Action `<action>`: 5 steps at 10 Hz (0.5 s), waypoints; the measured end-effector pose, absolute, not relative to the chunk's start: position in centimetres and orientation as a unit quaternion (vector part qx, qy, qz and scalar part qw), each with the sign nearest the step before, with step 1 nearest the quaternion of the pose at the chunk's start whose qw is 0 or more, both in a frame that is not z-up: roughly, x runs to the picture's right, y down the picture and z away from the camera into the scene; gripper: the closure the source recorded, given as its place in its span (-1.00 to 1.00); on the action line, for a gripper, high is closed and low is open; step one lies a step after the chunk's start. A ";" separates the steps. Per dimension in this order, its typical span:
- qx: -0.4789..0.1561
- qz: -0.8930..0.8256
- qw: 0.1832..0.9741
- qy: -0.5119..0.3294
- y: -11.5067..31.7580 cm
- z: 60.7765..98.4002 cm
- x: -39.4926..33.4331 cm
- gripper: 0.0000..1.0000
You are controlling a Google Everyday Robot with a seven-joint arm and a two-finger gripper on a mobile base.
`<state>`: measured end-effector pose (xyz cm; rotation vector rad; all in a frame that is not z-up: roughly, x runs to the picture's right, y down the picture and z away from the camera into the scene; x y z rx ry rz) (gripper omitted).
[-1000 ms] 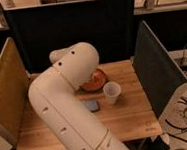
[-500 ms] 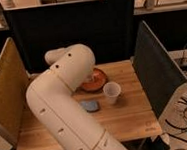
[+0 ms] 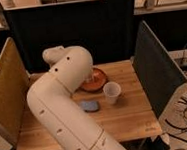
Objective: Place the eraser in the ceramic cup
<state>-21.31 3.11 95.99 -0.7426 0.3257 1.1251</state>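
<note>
1. My end effector [image 3: 90, 80] is tucked behind my elbow, low over the left rim of the dish [image 3: 101, 79]. Whether it's open or closed cannot be told.
2. The eraser is hidden; I judge it's in or right at that dish.
3. The dish is shallow, round, glazed orange-brown.
4. The white tapered cup [image 3: 112, 93] and the flat blue-grey pad [image 3: 89, 106] sit nearby on the pale wood worktop [image 3: 128, 113].

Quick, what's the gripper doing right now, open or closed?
Gripper: hidden behind the arm by the dish; its state cannot be told.
</note>
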 end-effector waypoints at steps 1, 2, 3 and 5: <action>-0.341 0.519 0.769 0.151 3.1 96.0 -21.3 -0.60; -0.336 0.527 0.766 0.152 2.6 96.1 -20.7 -0.60; -0.329 0.538 0.761 0.150 1.8 96.3 -20.0 -0.60; -0.326 0.572 0.736 0.159 1.2 96.9 -17.8 -0.60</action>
